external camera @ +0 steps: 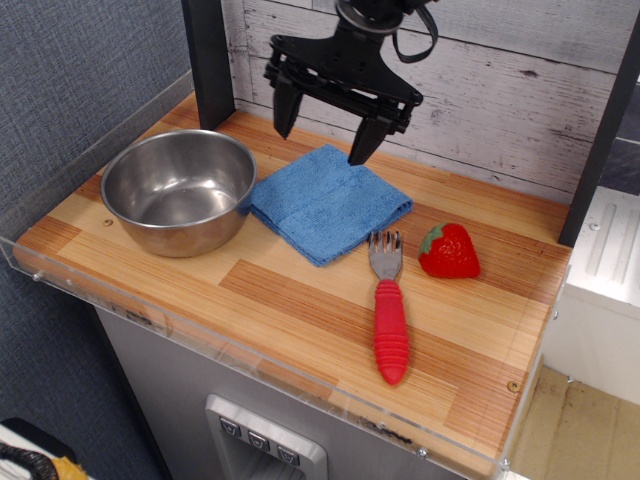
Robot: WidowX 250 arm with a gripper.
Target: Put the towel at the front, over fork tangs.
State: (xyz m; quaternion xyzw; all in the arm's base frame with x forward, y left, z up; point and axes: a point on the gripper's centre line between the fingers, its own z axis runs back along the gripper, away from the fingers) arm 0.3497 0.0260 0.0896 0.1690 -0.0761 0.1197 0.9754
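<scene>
The folded blue towel (328, 203) lies flat on the wooden counter, between the steel bowl and the fork. The fork tangs (385, 254) are the grey metal head of a fork with a ribbed red handle (390, 330); they lie bare just right of the towel's front corner. My black gripper (322, 137) hangs open well above the towel, its two fingers spread wide and pointing down. It holds nothing.
A steel bowl (180, 191) stands at the left, touching the towel's left corner. A red toy strawberry (449, 251) sits right of the fork head. A black post (209, 60) rises at the back left, a white plank wall behind. Clear plastic lips edge the counter.
</scene>
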